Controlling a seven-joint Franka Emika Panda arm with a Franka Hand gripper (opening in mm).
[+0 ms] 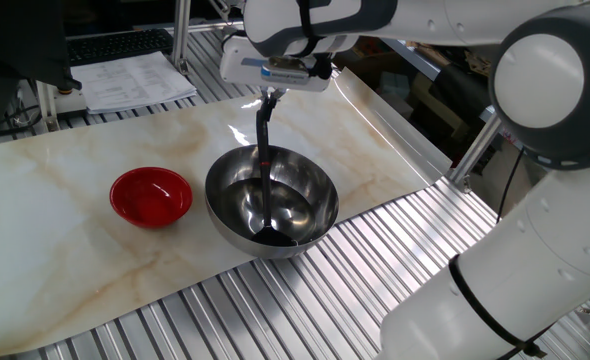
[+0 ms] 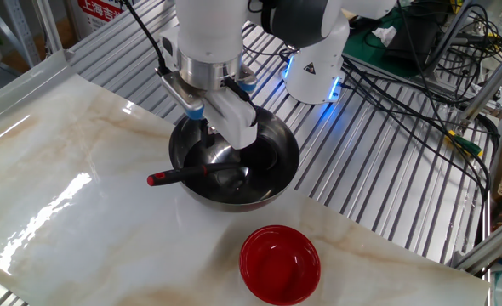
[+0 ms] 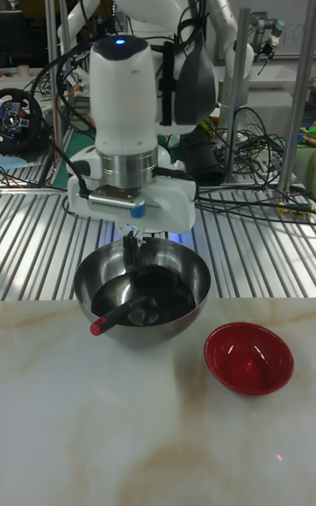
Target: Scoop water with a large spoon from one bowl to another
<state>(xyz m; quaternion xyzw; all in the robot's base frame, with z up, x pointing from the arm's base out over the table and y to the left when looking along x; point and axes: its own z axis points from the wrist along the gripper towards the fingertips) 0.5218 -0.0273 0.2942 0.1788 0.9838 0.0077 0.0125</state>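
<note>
The large steel bowl (image 1: pixel 211 196) (image 2: pixel 292 158) (image 3: pixel 84 276) stands on the marble sheet. The black large spoon (image 1: pixel 263 190) (image 2: pixel 191 173) (image 3: pixel 118 313) rests in it, its cup on the bottom and its red-tipped handle leaning over the rim. Water shows only as glints inside the bowl. My gripper (image 1: pixel 271 95) (image 2: pixel 207 132) (image 3: pixel 132 251) hangs above the bowl, its fingers close together and empty, clear of the handle. The small red bowl (image 1: pixel 151 195) (image 2: pixel 279 263) (image 3: pixel 248 357) sits beside the steel one, a short gap away.
The marble sheet (image 1: pixel 65 250) lies on a slatted aluminium table (image 1: pixel 305 300). Papers (image 1: pixel 135 80) and a keyboard lie at the back. The arm's base (image 2: pixel 315 72) and cables (image 2: pixel 430 59) stand behind the bowls.
</note>
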